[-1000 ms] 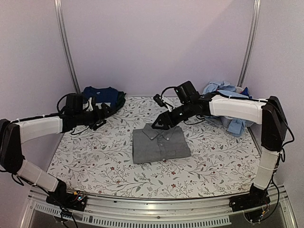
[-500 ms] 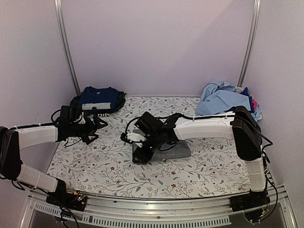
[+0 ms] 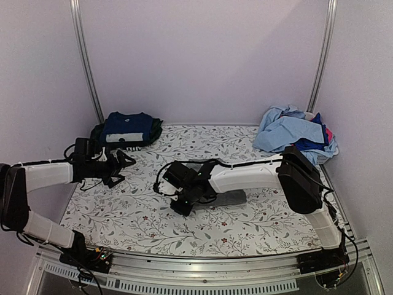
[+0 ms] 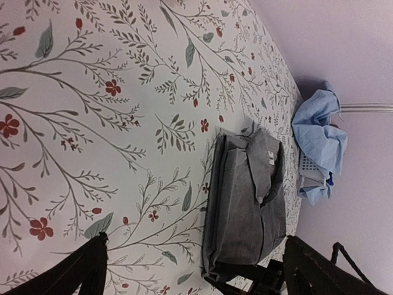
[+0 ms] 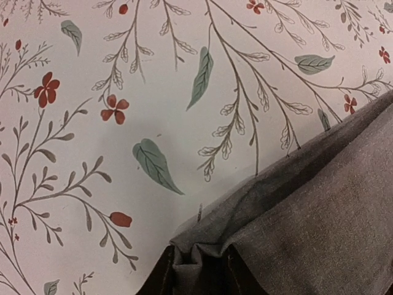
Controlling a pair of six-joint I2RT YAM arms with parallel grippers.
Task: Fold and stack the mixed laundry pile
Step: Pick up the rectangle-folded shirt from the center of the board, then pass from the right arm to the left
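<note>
Right wrist: we see right gripper pinching grey shirt edge, likely for stacking; left gripper gapes wide.

Lab booth: aluminium rails, plain walls

The collared shirt is lying mid-sheet. A folded stack is sitting at the far-left corner, a loose pile far right. The right hand is resting at seemingly the shirt's near-left corner, and the left hand is hovering well to its left.
</note>
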